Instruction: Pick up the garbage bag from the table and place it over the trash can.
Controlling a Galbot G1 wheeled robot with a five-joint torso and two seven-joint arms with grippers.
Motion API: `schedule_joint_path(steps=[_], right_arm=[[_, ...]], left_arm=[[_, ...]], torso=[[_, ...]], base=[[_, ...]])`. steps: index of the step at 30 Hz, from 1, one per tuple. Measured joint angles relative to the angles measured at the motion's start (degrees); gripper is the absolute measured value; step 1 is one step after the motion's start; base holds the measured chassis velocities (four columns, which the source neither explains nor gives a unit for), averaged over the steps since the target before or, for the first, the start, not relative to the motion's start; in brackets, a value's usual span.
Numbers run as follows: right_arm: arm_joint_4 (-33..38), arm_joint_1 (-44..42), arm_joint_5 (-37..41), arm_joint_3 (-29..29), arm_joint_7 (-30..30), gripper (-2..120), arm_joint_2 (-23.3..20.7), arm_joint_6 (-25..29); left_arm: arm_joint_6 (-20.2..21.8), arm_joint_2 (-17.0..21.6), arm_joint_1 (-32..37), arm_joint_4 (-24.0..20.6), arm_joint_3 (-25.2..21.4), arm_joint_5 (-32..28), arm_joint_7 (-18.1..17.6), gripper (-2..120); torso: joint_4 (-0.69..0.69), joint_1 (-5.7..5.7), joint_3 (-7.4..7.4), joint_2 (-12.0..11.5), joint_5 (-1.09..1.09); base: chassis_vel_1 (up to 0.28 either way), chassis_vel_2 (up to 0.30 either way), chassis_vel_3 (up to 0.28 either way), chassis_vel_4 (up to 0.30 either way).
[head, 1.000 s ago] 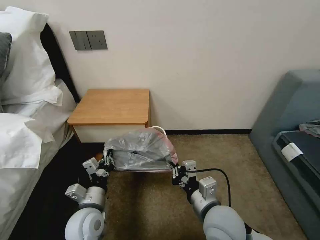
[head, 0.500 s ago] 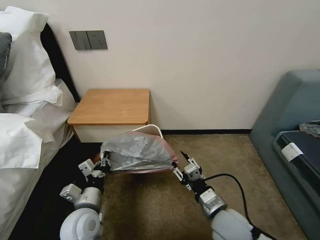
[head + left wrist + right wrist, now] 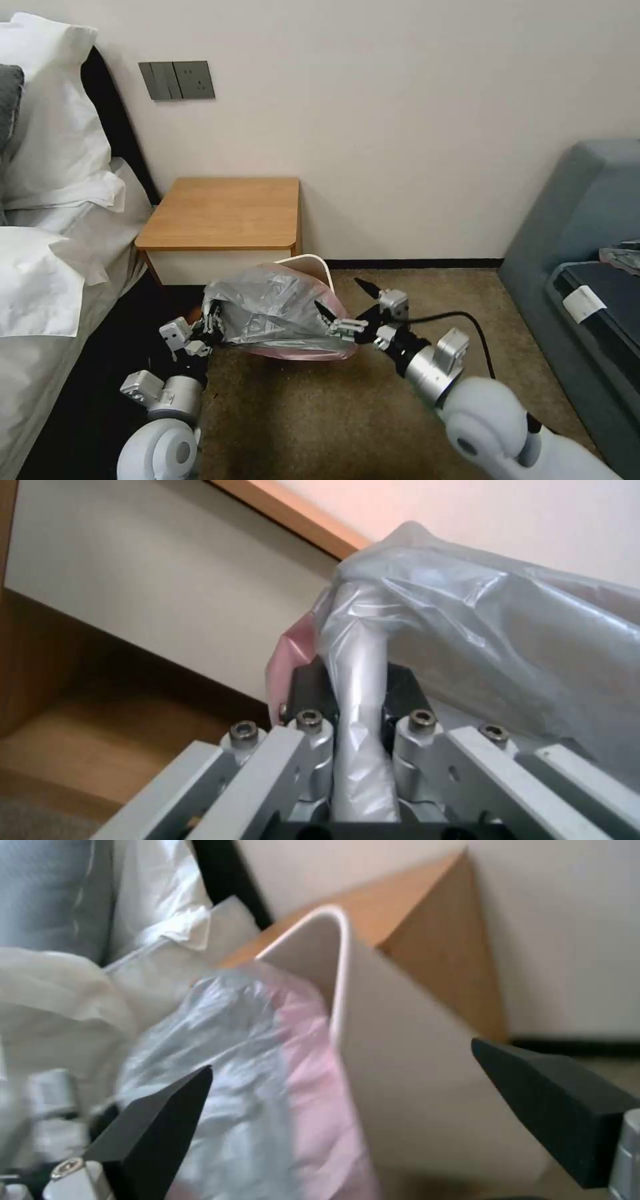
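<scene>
Nearest the robot, the left pincer (image 3: pixel 212 325) is clamped on a gathered fold of the bag (image 3: pixel 277 310) at the bag's left edge; in the left wrist view the plastic runs straight between its closed fingers (image 3: pixel 310 690). The right pincer (image 3: pixel 343 303) is spread wide and holds nothing, one fingertip lying against the bag's right side, the other out over the carpet (image 3: pixel 373 400).

The bag sits draped over the near part of the can (image 3: pixel 319 265), its pink hem (image 3: pixel 303 352) hanging along the front. Only the can's far right corner stands bare above the plastic. Behind them, the bedside table (image 3: pixel 223 213) is against the wall, with the bed (image 3: pixel 47 280) to its left.

The step in hand looks like seating the bag's mouth on the rim. Done well, the right pincer would take the hem close to the uncovered corner and draw it back and down over the rolled edge, while the left keeps light tension so the thin film neither slips off nor tears.
</scene>
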Motion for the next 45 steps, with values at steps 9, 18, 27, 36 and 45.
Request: schedule_joint_path(steps=[9, 18, 27, 36, 45], right_arm=[[1.9, -0.2, 1.3, -0.2, 2.8, 100, 0.9, -4.5], [2.0, -0.9, -0.3, -0.8, 3.5, 78, 1.3, -5.2], [2.5, -1.0, -0.6, -0.9, 3.9, 45, 1.2, -5.1], [2.7, -1.1, -2.2, -1.7, 4.4, 6, 1.5, -4.3], [2.9, -1.0, -6.3, -1.9, 4.5, 0, 1.0, -2.4]], left_arm=[[-0.7, -0.1, -0.5, 0.9, -0.1, 0.2, 0.0, 5], [-0.9, -0.2, -0.8, 1.3, 0.0, 0.4, -0.3, 5], [-1.0, -0.3, -0.9, 1.5, 0.0, 0.6, -0.5, 5], [-1.0, -0.3, -1.0, 1.7, 0.1, 0.7, -1.1, 5], [-0.8, -0.2, -1.3, 1.9, 0.2, 0.8, -1.5, 5]], torso=[[0.0, 0.0, 0.0, 0.0, 0.0], [0.0, 0.0, 0.0, 0.0, 0.0], [0.0, 0.0, 0.0, 0.0, 0.0], [0.0, 0.0, 0.0, 0.0, 0.0], [0.0, 0.0, 0.0, 0.0, 0.0]], base=[[0.0, 0.0, 0.0, 0.0], [0.0, 0.0, 0.0, 0.0], [0.0, 0.0, 0.0, 0.0], [0.0, 0.0, 0.0, 0.0], [0.0, 0.0, 0.0, 0.0]])
